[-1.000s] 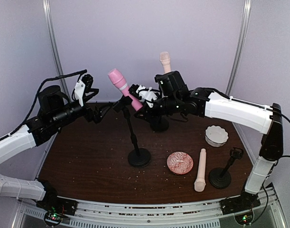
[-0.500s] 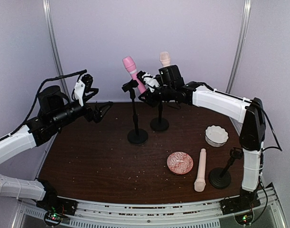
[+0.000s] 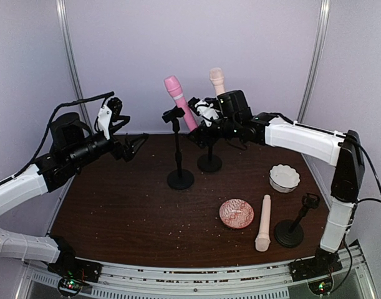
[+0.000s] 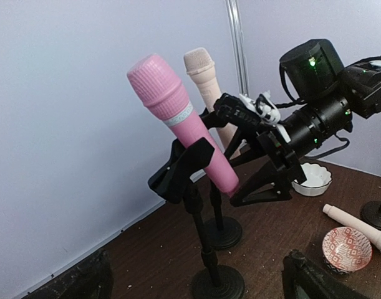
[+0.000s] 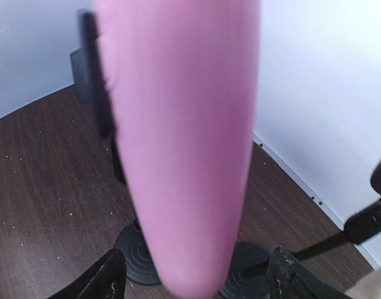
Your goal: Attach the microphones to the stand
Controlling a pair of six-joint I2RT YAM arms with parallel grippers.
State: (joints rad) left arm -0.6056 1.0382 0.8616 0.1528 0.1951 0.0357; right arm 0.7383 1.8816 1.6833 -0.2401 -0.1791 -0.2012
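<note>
The pink microphone point(image 3: 179, 103) sits tilted in the clip of the middle stand point(image 3: 180, 179), head up. My right gripper point(image 3: 196, 128) stands open around the microphone's lower end; in the right wrist view the pink microphone point(image 5: 178, 143) fills the space between both fingers point(image 5: 100, 283) with a gap on each side. A peach microphone point(image 3: 216, 78) stands in the back stand point(image 3: 209, 163). Another peach microphone point(image 3: 264, 223) lies flat beside an empty stand point(image 3: 290, 233) at front right. My left gripper point(image 3: 135, 146) hangs open at the far left, holding nothing.
A round patterned pink dish point(image 3: 236, 213) lies left of the lying microphone. A white scalloped dish point(image 3: 284, 177) sits at the right. The pale back wall runs close behind the two rear stands. Small crumbs dot the dark wooden table point(image 3: 115, 212).
The pink microphone and its stand went from leaning to upright and shifted toward the back. My right gripper, shut on the microphone before, has opened. The left arm has not moved.
</note>
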